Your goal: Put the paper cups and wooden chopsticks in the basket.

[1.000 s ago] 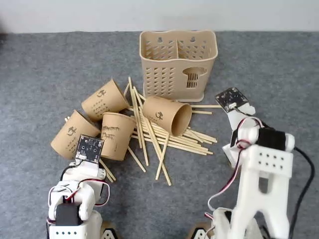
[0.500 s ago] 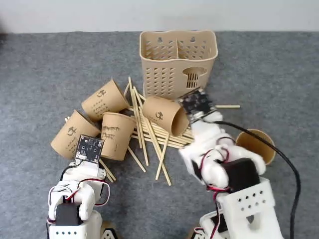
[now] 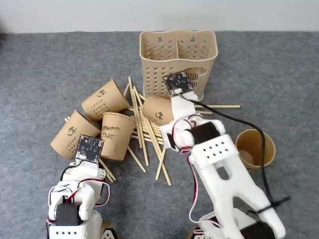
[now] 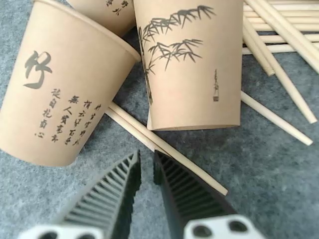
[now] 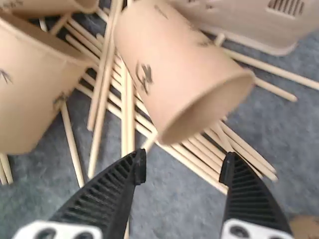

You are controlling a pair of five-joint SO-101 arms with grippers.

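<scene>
Three paper cups (image 3: 103,99) (image 3: 75,133) (image 3: 117,135) lie on their sides left of a pile of wooden chopsticks (image 3: 149,134). A fourth cup (image 3: 158,110) lies on the pile in front of the beige basket (image 3: 178,59). A fifth cup (image 3: 255,148) stands upright at the right. My right gripper (image 5: 184,162) is open, its fingers spread just short of the lying cup's (image 5: 179,74) mouth. My left gripper (image 4: 145,169) is shut and holds nothing. It hovers low over a chopstick (image 4: 164,152), near the bamboo-print cup (image 4: 192,64) and its neighbour (image 4: 55,99).
The basket has two compartments and stands upright at the back of the grey mat (image 3: 45,64). The right arm (image 3: 214,154) reaches across the centre, covering part of the chopstick pile. Bare mat lies along the left side and the far right.
The right arm has swung from the right side to the left, over the cup lying before the basket. The upright cup at the right is now uncovered. The left arm has not moved.
</scene>
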